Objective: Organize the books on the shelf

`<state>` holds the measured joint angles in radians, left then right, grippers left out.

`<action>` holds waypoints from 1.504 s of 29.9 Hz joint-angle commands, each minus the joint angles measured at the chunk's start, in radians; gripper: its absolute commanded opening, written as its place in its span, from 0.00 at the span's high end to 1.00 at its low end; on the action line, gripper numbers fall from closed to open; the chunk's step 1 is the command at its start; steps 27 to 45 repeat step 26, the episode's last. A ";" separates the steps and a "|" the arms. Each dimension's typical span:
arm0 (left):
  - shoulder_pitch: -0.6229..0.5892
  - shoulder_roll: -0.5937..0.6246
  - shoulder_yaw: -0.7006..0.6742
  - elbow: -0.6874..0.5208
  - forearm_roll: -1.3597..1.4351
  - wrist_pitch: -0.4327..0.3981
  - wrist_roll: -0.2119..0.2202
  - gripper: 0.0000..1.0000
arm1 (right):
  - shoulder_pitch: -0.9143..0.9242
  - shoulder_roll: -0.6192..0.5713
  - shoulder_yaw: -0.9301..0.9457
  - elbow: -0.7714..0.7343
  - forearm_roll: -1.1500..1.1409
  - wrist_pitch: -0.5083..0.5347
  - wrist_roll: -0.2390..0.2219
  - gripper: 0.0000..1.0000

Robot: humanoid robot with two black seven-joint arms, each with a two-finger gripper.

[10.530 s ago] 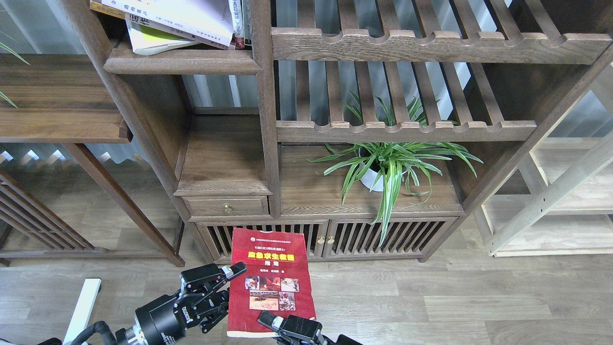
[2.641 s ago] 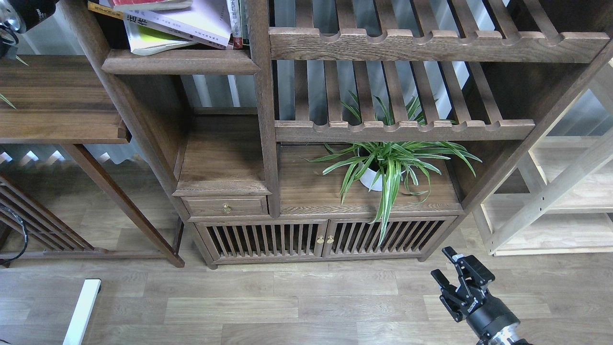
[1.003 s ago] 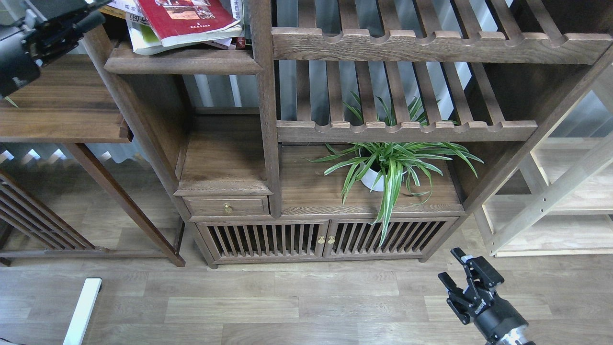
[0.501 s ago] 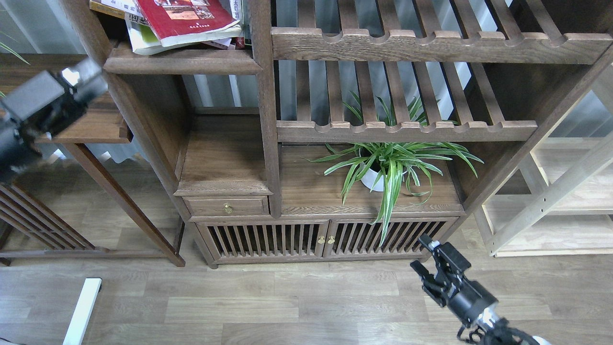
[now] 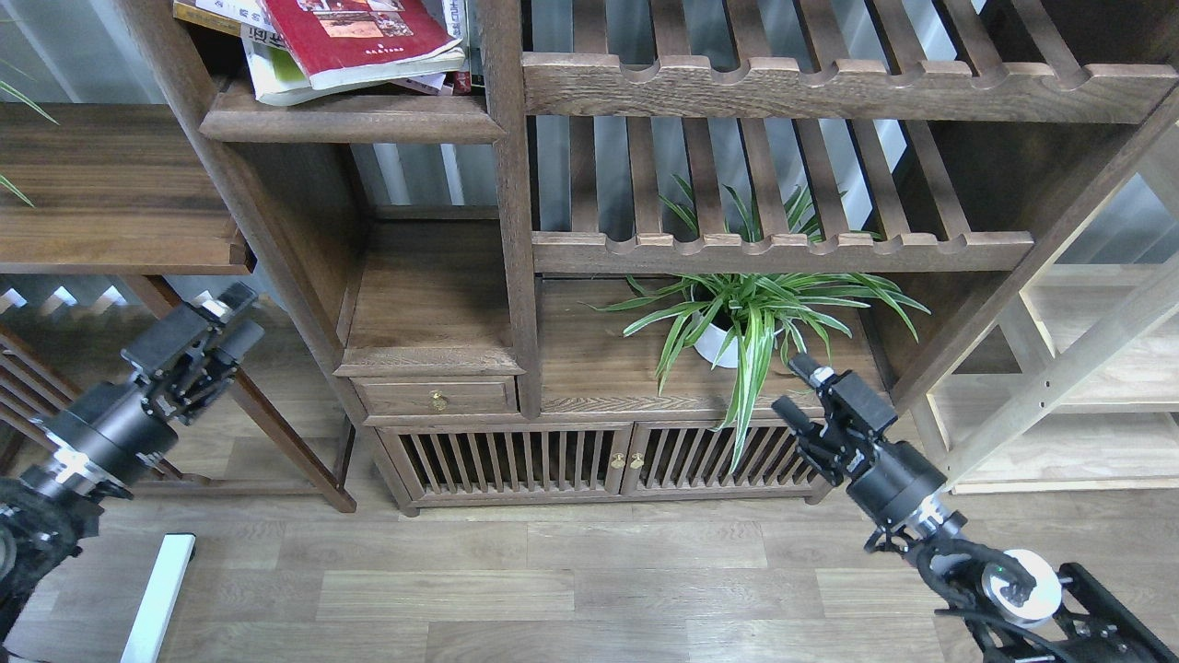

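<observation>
Here both the left claw [image 5: 224, 318] and right claw [image 5: 794, 389] gape empty; books [image 5: 355, 41] rest on the shelf [image 5: 350, 120].

- Even, soft daylight fills the scene; the pale wall [image 5: 424, 175] behind the bookcase [image 5: 516, 230] glows between the slats toward 12 o'clock.
- The floor [image 5: 571, 580] is evenly lit, with faint sheen and no hard glare.
- Shadows stay soft, deepest under the shelf [image 5: 350, 120] toward 11 o'clock.
- Focus is sharp throughout; the plant [image 5: 755, 313] leaves are crisp.
- Straight posts bow and lean near the edges, clearest toward 3 o'clock.
</observation>
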<state>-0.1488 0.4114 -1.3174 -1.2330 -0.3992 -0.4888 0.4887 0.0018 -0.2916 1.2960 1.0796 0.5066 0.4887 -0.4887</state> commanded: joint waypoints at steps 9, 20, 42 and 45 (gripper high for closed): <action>0.002 -0.137 -0.010 0.009 0.002 0.000 0.000 0.13 | 0.087 -0.061 0.068 0.056 -0.005 0.000 0.000 0.00; 0.002 -0.161 -0.013 0.009 0.013 0.000 0.000 0.12 | 0.104 -0.061 0.100 0.062 -0.011 0.000 0.000 0.00; 0.003 -0.161 -0.023 0.009 0.019 0.000 0.000 0.12 | 0.104 -0.066 0.098 0.062 -0.011 0.000 0.000 0.00; 0.003 -0.161 -0.023 0.009 0.019 0.000 0.000 0.12 | 0.104 -0.066 0.098 0.062 -0.011 0.000 0.000 0.00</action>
